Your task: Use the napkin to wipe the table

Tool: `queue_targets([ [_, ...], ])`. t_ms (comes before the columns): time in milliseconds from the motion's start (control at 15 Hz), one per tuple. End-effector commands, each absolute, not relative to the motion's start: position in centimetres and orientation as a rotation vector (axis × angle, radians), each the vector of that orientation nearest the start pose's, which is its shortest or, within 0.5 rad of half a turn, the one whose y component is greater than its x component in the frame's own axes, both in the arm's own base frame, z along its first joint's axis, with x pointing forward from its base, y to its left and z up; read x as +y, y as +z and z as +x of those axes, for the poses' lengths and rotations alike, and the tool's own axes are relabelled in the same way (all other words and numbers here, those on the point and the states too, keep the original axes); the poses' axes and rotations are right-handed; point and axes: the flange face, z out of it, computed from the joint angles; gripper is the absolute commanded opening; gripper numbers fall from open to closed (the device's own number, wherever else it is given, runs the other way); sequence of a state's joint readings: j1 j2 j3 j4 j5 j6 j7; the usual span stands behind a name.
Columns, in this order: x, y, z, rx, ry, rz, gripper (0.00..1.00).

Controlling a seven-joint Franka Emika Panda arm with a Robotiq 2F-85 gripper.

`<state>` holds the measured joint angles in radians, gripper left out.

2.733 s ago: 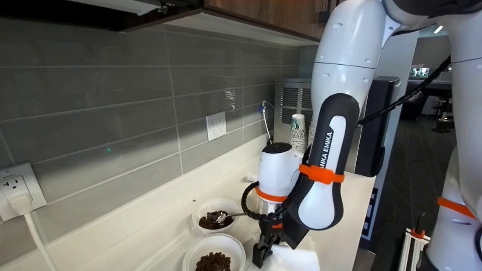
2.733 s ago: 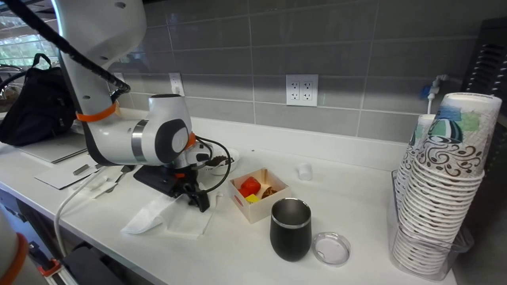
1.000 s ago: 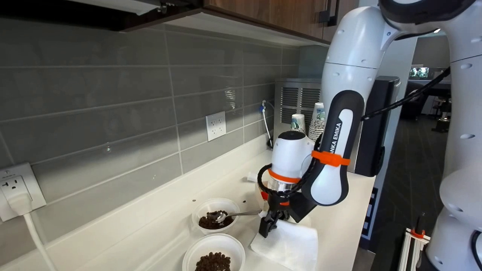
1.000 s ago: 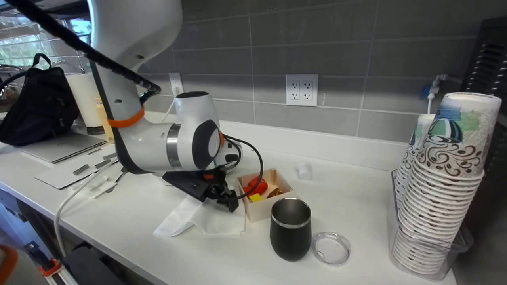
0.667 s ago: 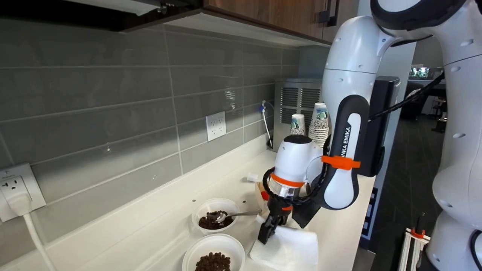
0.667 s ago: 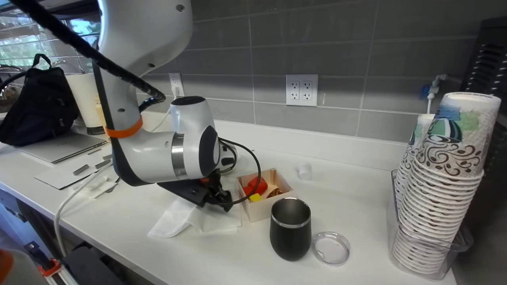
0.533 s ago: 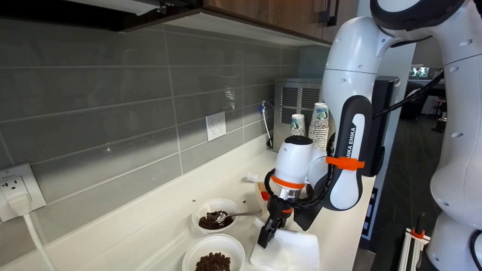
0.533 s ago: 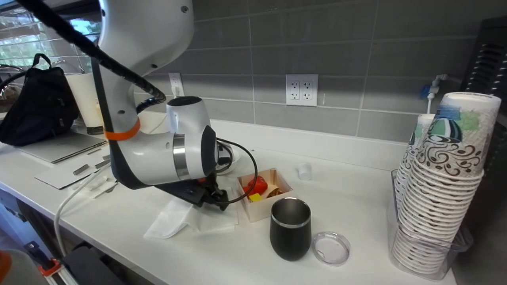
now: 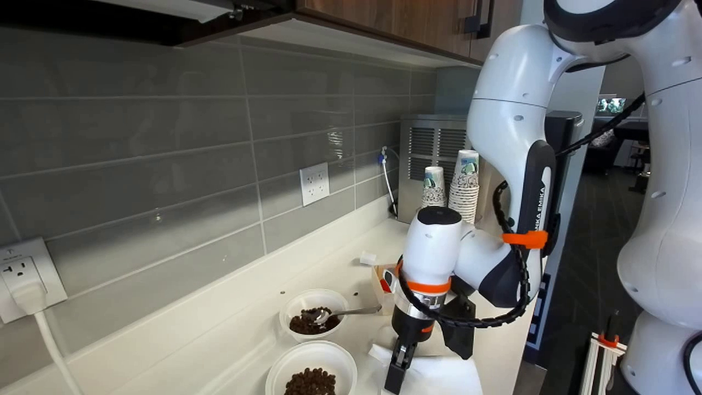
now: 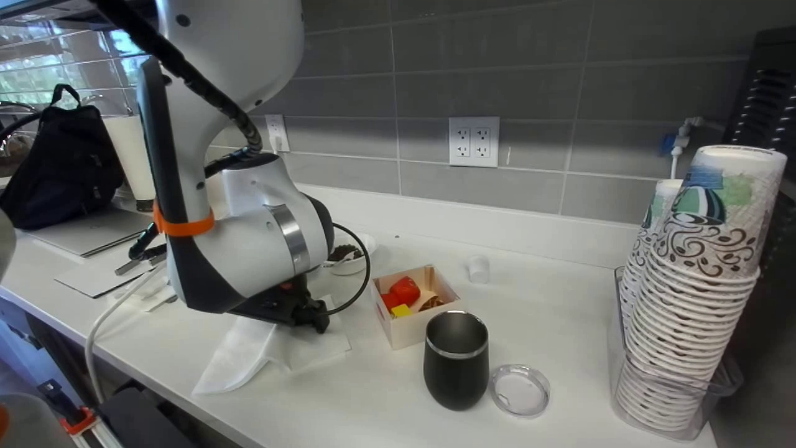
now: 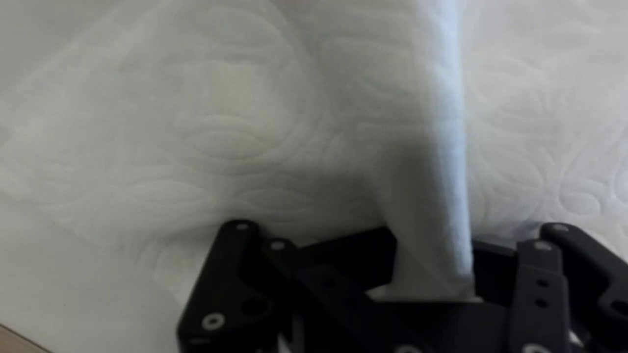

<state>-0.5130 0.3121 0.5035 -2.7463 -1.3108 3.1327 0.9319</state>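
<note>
My gripper [image 11: 433, 260] is pinching a raised fold of the white napkin [image 10: 239, 353], pressing it from both sides in the wrist view. The rest of the napkin is lying on the off-white table [image 10: 373, 404], beneath and around my grip. In an exterior view, a pale box [image 10: 413, 330] of red and yellow pieces [image 10: 405, 290] is standing near the napkin but apart, and a black tumbler [image 10: 457, 376] is standing just beside a clear lid [image 10: 521, 391]. In an exterior view, a spoon [image 9: 359, 311] is resting in a white bowl [image 9: 308, 299] of dark brown balls [image 9: 299, 325].
</note>
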Motion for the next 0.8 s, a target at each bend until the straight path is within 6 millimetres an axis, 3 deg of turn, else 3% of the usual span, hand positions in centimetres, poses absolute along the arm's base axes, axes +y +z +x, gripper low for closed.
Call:
queue_targets([
  [0,10.1,12.9,31.1,-0.485,-0.093,-3.126,0.00],
  [67,9.7,13.6,30.3,-0.475,-0.092,-3.174,0.00],
  [133,9.8,13.2,31.6,-0.445,-0.115,-3.221,0.00],
  [400,9.0,14.7,32.5,-0.287,-0.232,-3.306,0.00],
  [733,5.4,15.6,33.5,-0.047,-0.325,-3.323,0.00],
])
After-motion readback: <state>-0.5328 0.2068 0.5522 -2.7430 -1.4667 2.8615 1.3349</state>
